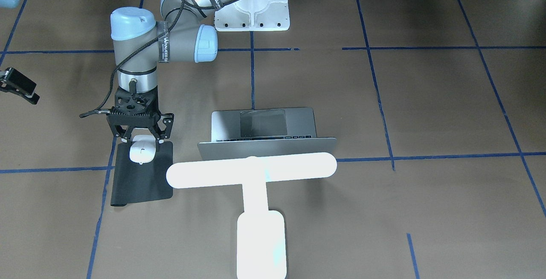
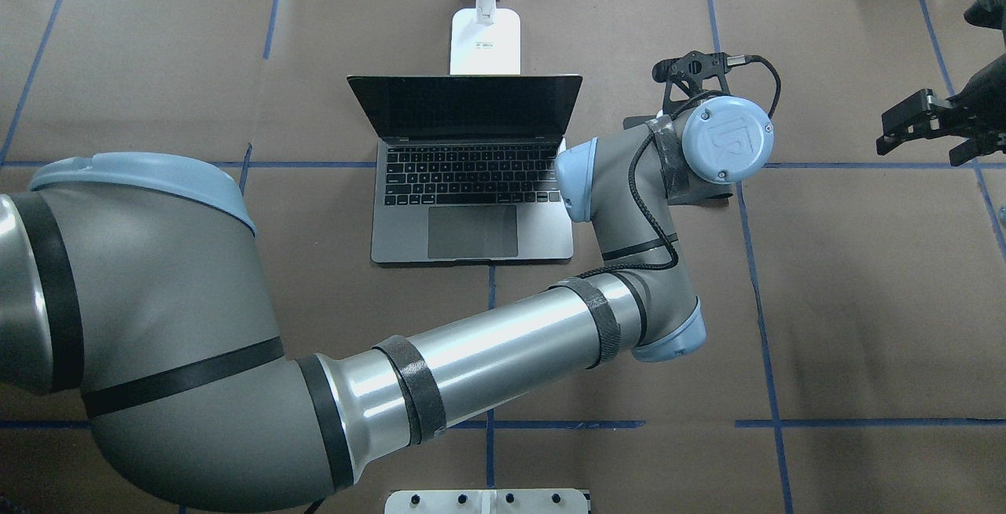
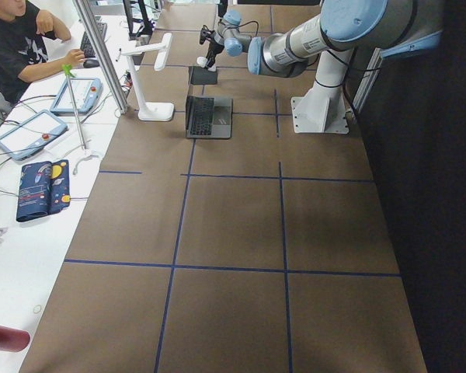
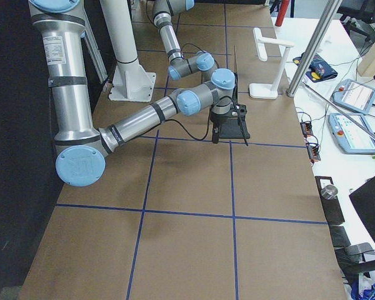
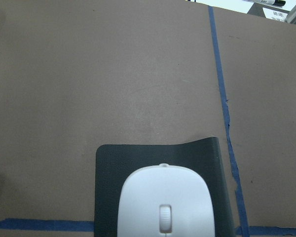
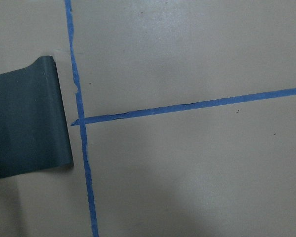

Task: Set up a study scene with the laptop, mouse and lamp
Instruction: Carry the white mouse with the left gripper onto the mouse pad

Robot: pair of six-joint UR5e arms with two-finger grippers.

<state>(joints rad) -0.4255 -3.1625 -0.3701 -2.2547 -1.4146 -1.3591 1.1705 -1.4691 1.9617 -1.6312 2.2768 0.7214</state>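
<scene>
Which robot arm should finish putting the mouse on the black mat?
Left. The left gripper hangs right over the mouse at the black mat, with a finger on either side. The right gripper sits farther off to the side.

Overhead and front cameras face across the laptop [image 2: 471, 207]; 2 wrist cameras look closely down.

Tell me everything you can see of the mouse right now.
The mouse is a small, glossy white oval, plastic by its look, with a grey scroll wheel in a central slot. It hangs tilted just above the black mat, at the mat's end nearer the robot, to the robot's right of the open laptop. The left gripper hangs over it, open, with a finger on each side of its robot-ward end. The fingers still touch its sides. Nothing else touches it.
</scene>
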